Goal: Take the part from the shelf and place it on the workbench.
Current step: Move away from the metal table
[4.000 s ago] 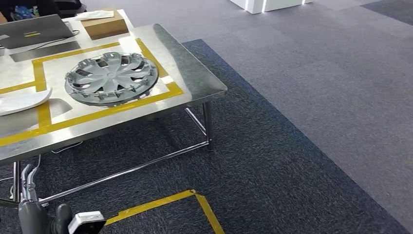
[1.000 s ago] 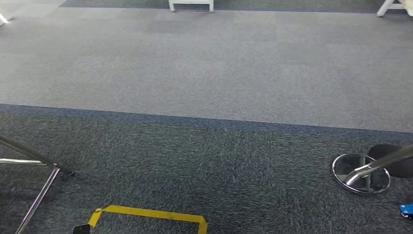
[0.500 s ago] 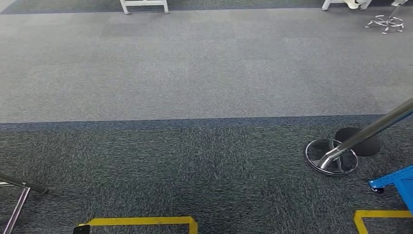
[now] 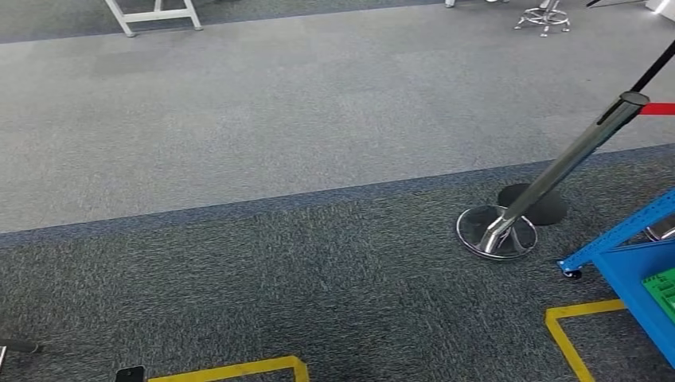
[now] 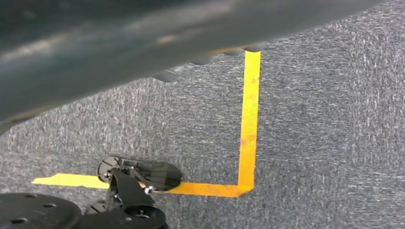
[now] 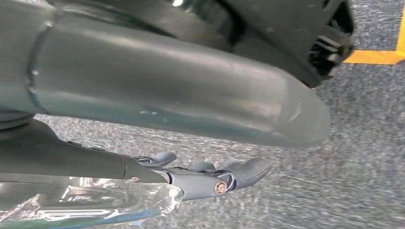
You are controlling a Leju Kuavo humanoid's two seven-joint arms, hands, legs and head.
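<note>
**Shelf edge comes into sight, part not yet picked out**

While the head view looks down over two-tone carpet, pale grey beyond and dark flecked pile nearer, a blue shelf (image 4: 629, 239) pokes in at the right edge, painted metal on a small castor, with a green ribbed bin (image 4: 662, 290) in it. Just beside it leans a polished chrome post (image 4: 557, 171) on a round mirror-bright base (image 4: 496, 232), with a red belt (image 4: 657, 108) at its top. Yellow floor tape (image 4: 569, 334) marks a corner in front of the shelf. I cannot pick out the part itself; my guess is that it waits on that blue shelf.

Over to the left wrist: the left hand (image 5: 143, 43) is a dark blur above carpet and a yellow tape corner (image 5: 249, 124). Released or clenched, I cannot tell.

Right wrist now: the right hand (image 6: 167, 95) shows a thick smooth grey thumb and darker fingers (image 6: 210, 183) lying fairly straight, with a glossy clear shape beside them that I cannot identify. Holding or free, I cannot tell.

With the part unseen, its weight and stiffness are unknown; a firm rim or edge would be the safest place to take hold.
</note>
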